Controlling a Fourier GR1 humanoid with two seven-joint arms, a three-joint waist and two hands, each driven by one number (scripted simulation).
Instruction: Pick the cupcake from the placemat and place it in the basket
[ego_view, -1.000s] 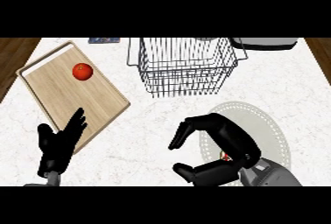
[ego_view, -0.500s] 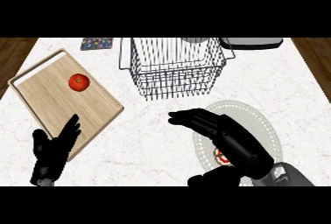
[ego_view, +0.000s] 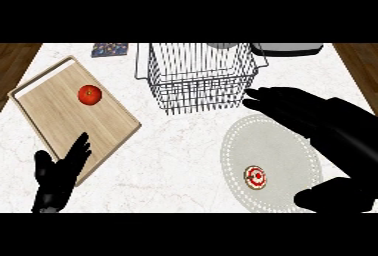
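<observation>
White marble surface (ego_view: 177, 165) with wood floor showing at both top corners. Cupcake (ego_view: 255, 177), red-and-white top, sits on the round pale placemat (ego_view: 273, 137), lower part of it, nothing touching it. Right hand (ego_view: 310, 115) hangs over the mat's upper right, fingers straight and spread, pointing toward the wire basket (ego_view: 199, 75); thumb (ego_view: 332, 197) shows low at the mat's lower right edge. Hand is released, holds nothing. Looks like the open hand is moving away to the right, palm above and thumb under-side; the cupcake lies left of the hand, not in the gap between them. Basket stands just beyond the mat, near, so the carry should be short. Left hand (ego_view: 59, 175) rests open at lower left, fingers up over the corner of the wooden board (ego_view: 74, 117), out of the way. Tomato (ego_view: 89, 94) on the board, not part of this job. Small patterned item (ego_view: 109, 49) and a grey pan (ego_view: 288, 48) at the back edge.
</observation>
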